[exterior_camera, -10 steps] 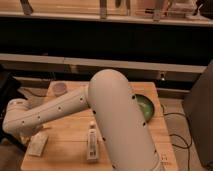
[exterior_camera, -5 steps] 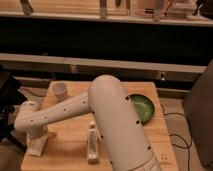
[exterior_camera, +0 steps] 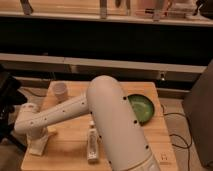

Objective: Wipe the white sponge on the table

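Since half a second ago my forearm has come down, and my wrist now sits lower over the table's left edge than it did. At the far left, my gripper (exterior_camera: pixel 36 139) hangs down from the wrist at the lower left, right over the white sponge (exterior_camera: pixel 37 145); my own wrist hides the fingers, so I cannot tell whether they are apart or together. The sponge lies flat on the table (exterior_camera: pixel 70 145) close to its lower left corner, partly covered by my wrist, and its pale edge shows below and to the right of it. Above that, in the upper left part of the table top, stands a white cup (exterior_camera: pixel 60 90), upright and well apart from the sponge. Moving right, my white forearm, dotted with small dark holes, slants up from the wrist to my big rounded elbow near the frame's centre. Just below the forearm, near the lower middle, a white bottle (exterior_camera: pixel 92 145) lies on the planks. Right of my upper arm, a green bowl (exterior_camera: pixel 142 107) rests on the table's right half, partly hidden behind my arm
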Controlling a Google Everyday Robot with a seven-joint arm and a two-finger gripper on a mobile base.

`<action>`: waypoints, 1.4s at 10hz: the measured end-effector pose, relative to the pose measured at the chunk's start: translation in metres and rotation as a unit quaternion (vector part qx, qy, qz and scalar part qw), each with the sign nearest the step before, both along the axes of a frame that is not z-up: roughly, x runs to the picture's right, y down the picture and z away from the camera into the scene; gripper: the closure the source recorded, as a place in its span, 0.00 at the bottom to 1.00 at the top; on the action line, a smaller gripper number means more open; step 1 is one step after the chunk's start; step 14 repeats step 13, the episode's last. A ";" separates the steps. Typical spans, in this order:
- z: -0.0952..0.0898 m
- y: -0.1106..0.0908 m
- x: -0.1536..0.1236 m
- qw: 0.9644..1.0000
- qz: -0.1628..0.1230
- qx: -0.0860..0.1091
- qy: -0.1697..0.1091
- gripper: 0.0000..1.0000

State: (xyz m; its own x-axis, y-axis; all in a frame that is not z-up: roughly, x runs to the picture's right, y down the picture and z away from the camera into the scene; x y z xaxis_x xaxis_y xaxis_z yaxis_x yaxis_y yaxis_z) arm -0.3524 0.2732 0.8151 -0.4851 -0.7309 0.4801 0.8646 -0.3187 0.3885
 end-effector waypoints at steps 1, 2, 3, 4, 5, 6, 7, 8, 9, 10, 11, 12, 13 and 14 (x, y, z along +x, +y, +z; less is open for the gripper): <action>-0.001 -0.002 0.002 1.000 0.001 0.001 0.001 0.62; -0.003 -0.005 0.002 1.000 0.002 0.001 0.001 0.70; -0.006 -0.006 0.003 1.000 0.001 0.000 0.001 0.81; -0.007 -0.006 0.004 1.000 0.000 -0.001 0.002 0.87; -0.009 -0.006 0.004 1.000 -0.001 -0.002 0.002 0.94; -0.010 -0.005 0.004 1.000 -0.001 -0.004 0.002 0.94; -0.010 -0.005 0.004 1.000 -0.002 -0.003 0.001 0.98; -0.007 -0.008 0.010 1.000 0.003 -0.001 0.003 1.00; -0.003 -0.012 0.021 1.000 0.009 0.000 0.005 1.00; 0.000 -0.016 0.037 1.000 0.017 0.001 0.010 1.00; 0.001 -0.019 0.049 1.000 0.023 0.001 0.014 1.00; 0.004 -0.024 0.066 0.999 0.032 0.001 0.019 1.00; 0.004 -0.027 0.073 0.999 0.037 0.002 0.020 1.00; 0.004 -0.027 0.073 0.999 0.037 0.002 0.020 1.00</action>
